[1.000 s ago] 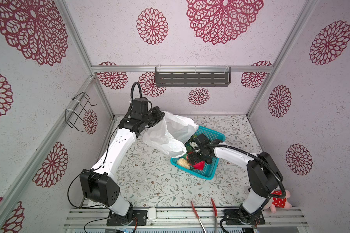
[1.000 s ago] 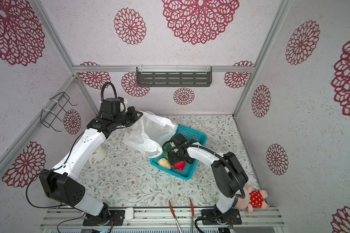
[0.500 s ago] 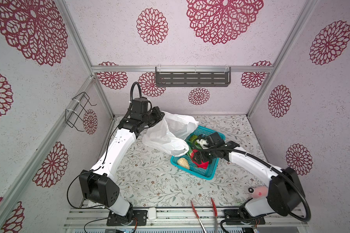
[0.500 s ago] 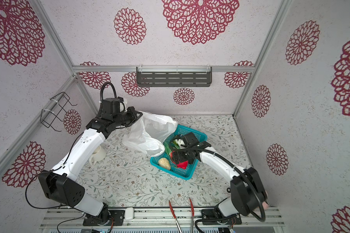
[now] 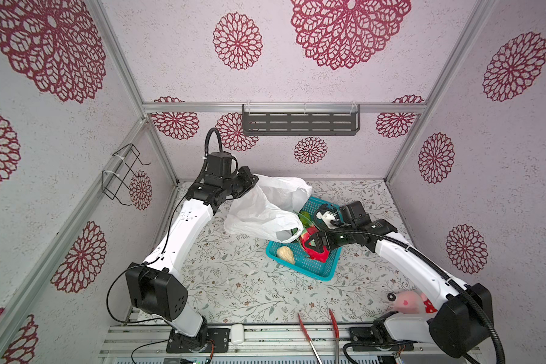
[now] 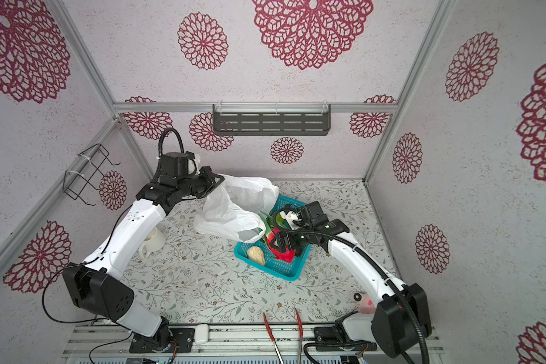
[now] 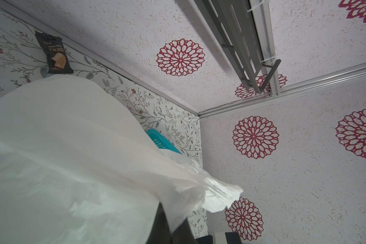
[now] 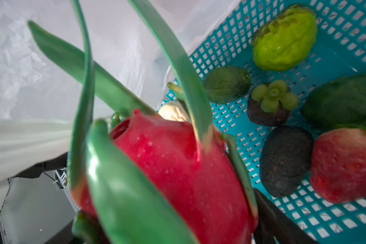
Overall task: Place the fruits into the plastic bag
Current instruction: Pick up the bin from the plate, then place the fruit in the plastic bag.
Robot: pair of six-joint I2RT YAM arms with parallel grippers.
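Note:
My left gripper [image 5: 252, 182] [image 6: 218, 181] [image 7: 171, 228] is shut on the rim of the translucent white plastic bag [image 5: 259, 211] [image 6: 230, 211] [image 7: 72, 158]. It holds the bag up, and the bag sags onto the back left corner of the teal basket [image 5: 316, 271] [image 8: 336, 221]. My right gripper [image 5: 316, 245] [image 6: 282, 244] [image 8: 178, 221] is shut wide on the red dragon fruit [image 5: 309, 234] [image 8: 178, 160] over the basket. In the basket lie a pale pear [image 5: 286, 254] [image 8: 173, 112], a dark avocado [image 8: 285, 160], a strawberry [image 8: 344, 164], a bright green fruit [image 8: 283, 40] and a small dark one [image 8: 270, 105].
A white mug [image 6: 153, 241] stands by my left arm. A pink plush toy [image 5: 407, 302] lies by my right arm's base, and red tongs [image 5: 309, 337] lie at the front edge. A dark snack packet [image 7: 55, 55] sits behind the bag. A grey shelf [image 5: 300, 123] hangs on the back wall.
My right arm has swung its elbow out to the right, partly covering the plush toy, while its gripper stays over the basket around the dragon fruit. The left arm and bag have not moved.

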